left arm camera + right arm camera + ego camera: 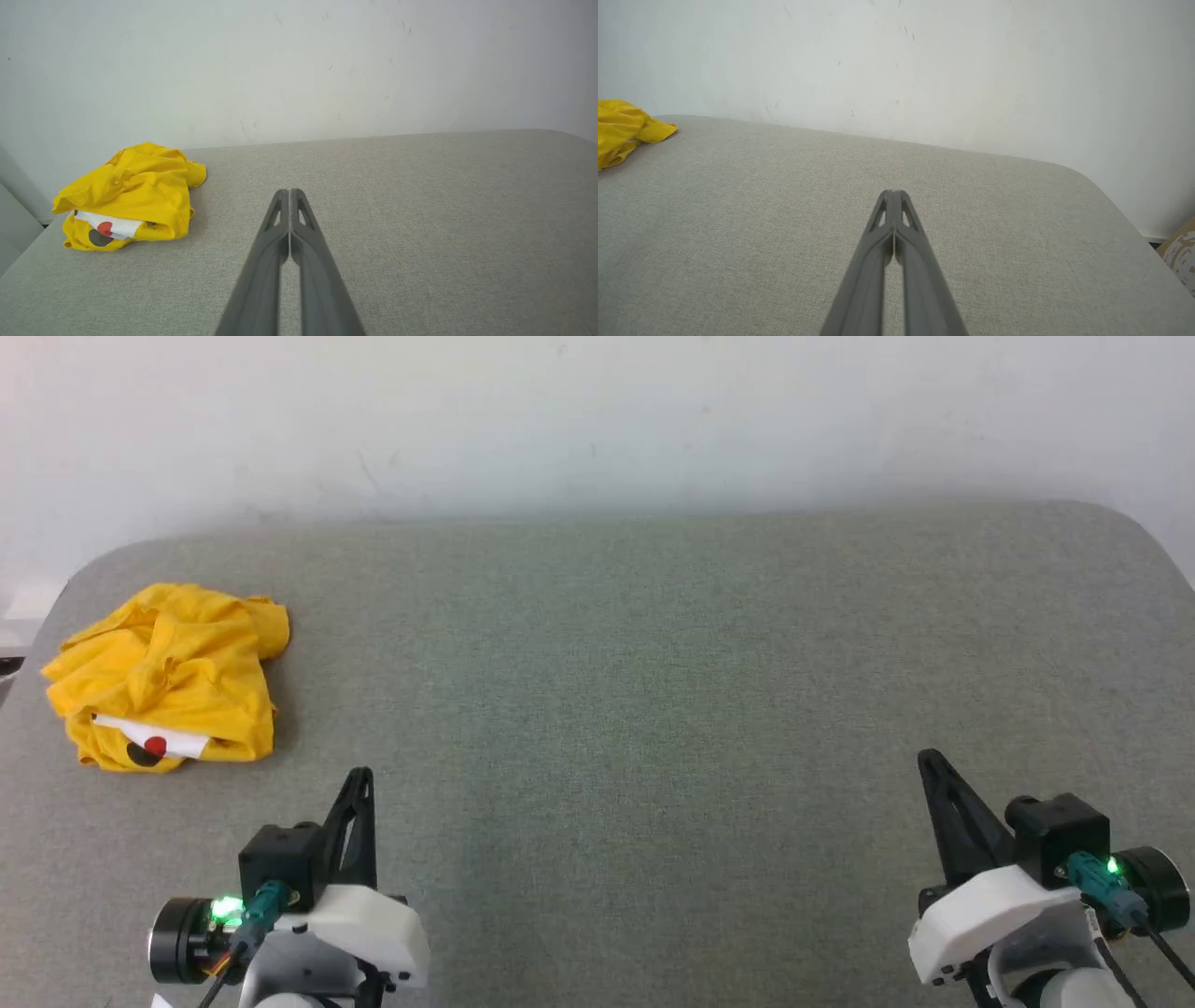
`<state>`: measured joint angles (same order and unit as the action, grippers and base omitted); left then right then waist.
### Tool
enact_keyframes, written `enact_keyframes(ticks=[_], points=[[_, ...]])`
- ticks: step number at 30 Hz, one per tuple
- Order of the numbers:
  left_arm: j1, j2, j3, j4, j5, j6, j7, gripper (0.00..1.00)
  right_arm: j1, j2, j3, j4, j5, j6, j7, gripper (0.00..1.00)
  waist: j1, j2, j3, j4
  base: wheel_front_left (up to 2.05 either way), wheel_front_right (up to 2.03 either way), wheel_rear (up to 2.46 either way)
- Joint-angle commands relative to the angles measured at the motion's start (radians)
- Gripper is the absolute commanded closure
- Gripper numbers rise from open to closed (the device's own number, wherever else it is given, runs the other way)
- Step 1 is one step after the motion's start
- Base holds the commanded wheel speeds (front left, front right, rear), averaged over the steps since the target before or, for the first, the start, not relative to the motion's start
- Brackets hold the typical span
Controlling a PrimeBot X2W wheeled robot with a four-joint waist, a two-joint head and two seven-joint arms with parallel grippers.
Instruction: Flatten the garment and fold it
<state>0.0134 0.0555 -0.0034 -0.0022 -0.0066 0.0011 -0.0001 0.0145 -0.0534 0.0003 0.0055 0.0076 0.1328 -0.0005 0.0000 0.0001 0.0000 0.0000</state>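
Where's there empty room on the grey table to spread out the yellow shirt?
The whole middle of the grey table is bare, from the yellow shirt across to the right edge, and from the wall down to the left claw and right claw. The left corner is crowded: the shirt lies bunched there, near the edge.

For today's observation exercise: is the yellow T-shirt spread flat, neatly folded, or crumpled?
Crumpled: the garment sits as a bunched heap, its white patch half tucked under irregular yellow folds.
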Motion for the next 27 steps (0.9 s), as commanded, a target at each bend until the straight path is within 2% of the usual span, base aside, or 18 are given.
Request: enact_keyframes(ticks=[1, 27], points=[[-0.013, -0.005, 0.003, 0.002, 0.007, -0.001, 0.0, 1.0, -0.015, 0.003, 0.0, -0.005, -0.008, -0.002, 0.0, 1.0, 0.0, -0.0001, 0.0, 0.0, 0.0, 0.0, 0.0], [-0.013, -0.005, 0.003, 0.002, 0.007, -0.001, 0.0, 1.0, -0.015, 0.003, 0.0, -0.005, -0.008, -0.002, 0.0, 1.0, 0.0, -0.0001, 0.0, 0.0, 0.0, 0.0, 0.0]])
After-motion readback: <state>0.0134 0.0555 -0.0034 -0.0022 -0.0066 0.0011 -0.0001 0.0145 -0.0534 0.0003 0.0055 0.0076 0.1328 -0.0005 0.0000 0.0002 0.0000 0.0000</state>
